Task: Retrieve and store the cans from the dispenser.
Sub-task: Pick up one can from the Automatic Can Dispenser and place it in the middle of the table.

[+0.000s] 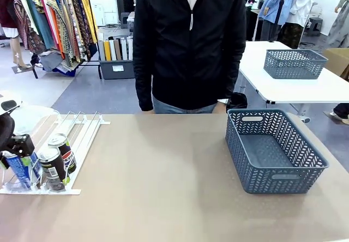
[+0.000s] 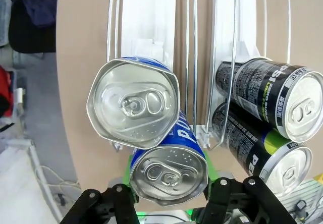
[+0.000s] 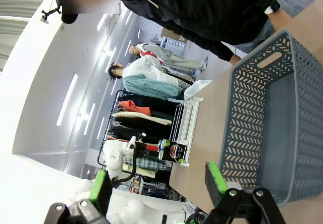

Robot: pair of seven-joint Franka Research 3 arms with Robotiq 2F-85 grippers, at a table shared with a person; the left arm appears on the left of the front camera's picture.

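Layout: dispenser at the left end of the surface, with its lanes sloping down toward the robot's side. One lane holds two blue cans, and the lane beside it holds two dark cans. The near blue can is at the front end of its lane, with the second blue can close behind it

The left gripper is at the near blue can. The can sits between the fingers, one on each side of its body, with the silver top facing back at the wrist camera. Its long axis therefore stands roughly upright and roughly in line with the fingers, which span its round width. The gap is about the can's width. Cannot tell whether the pads are pressing, since the can's rim hides the contact

The right gripper is well apart from the dispenser, near the grey basket. Its fingers are spread wide with nothing between them

A person stands at the far side

Judgement: the left arm is much the nearer, and the step in hand looks like taking the front blue can. The lift must clear the front stopper and side rails, and the can behind will likely slide down once it is freed
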